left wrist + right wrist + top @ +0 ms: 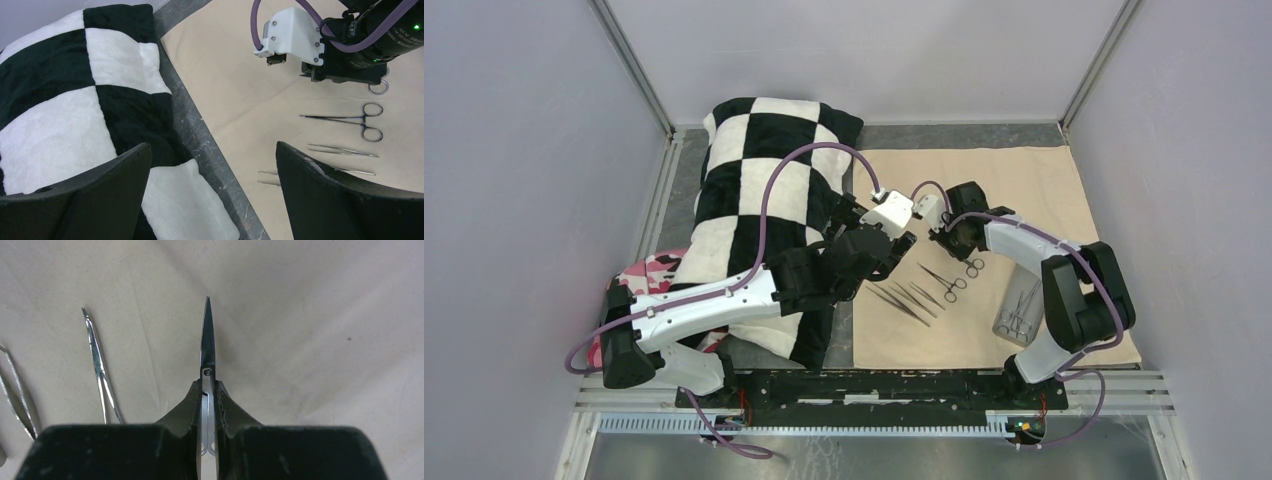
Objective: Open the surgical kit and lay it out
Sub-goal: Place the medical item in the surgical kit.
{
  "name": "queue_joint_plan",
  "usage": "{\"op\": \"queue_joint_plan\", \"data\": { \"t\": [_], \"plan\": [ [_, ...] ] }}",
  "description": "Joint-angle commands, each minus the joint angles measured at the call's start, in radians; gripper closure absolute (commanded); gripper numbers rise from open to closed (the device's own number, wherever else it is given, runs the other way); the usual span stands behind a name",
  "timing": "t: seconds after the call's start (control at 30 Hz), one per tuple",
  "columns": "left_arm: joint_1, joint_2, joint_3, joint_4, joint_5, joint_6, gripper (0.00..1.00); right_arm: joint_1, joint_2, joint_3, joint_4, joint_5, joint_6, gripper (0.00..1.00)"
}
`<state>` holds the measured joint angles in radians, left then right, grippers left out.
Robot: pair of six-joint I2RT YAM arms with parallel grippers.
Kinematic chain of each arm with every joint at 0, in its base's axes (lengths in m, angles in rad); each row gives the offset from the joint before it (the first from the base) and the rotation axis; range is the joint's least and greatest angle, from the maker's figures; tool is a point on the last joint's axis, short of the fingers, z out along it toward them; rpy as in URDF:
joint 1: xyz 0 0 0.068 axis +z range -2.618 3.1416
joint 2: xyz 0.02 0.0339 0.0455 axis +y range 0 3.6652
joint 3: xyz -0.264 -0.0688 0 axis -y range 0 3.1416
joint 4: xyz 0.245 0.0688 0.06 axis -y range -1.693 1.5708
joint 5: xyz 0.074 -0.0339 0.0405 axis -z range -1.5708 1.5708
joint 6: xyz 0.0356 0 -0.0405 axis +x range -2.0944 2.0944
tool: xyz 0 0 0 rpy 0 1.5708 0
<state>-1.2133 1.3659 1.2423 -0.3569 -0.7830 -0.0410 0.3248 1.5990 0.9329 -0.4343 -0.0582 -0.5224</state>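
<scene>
The beige cloth wrap (1024,190) lies spread flat. On it rest scissor-handled forceps (944,280) (350,120) and thin steel tweezers (909,300) (345,151), with the grey metal tray (1020,310) at the near right holding more instruments. My right gripper (208,385) (946,237) is shut on a pair of steel scissors (207,340) just behind the pivot. The closed blades point away, low over the cloth. My left gripper (212,146) (902,242) hangs open and empty over the cloth's left edge, beside the pillow.
The black-and-white checkered pillow (754,200) (60,100) fills the left side, under the left arm. A pink camouflage cloth (649,270) peeks out at its near left. A dark strip of table (200,135) runs between pillow and cloth. Grey walls enclose the workspace.
</scene>
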Motion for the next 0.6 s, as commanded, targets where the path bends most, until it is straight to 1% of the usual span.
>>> {"op": "queue_joint_plan", "data": {
  "t": [0.0, 0.57],
  "plan": [
    [-0.006, -0.027, 0.002, 0.041, -0.016, 0.013, 0.0, 0.003, 0.02, 0.047, 0.021, 0.052, -0.024, 1.0],
    [-0.007, -0.024, -0.001, 0.044, -0.019, 0.019, 0.0, 0.003, 0.088, 0.047, 0.081, 0.044, 0.017, 1.0]
  ]
}}
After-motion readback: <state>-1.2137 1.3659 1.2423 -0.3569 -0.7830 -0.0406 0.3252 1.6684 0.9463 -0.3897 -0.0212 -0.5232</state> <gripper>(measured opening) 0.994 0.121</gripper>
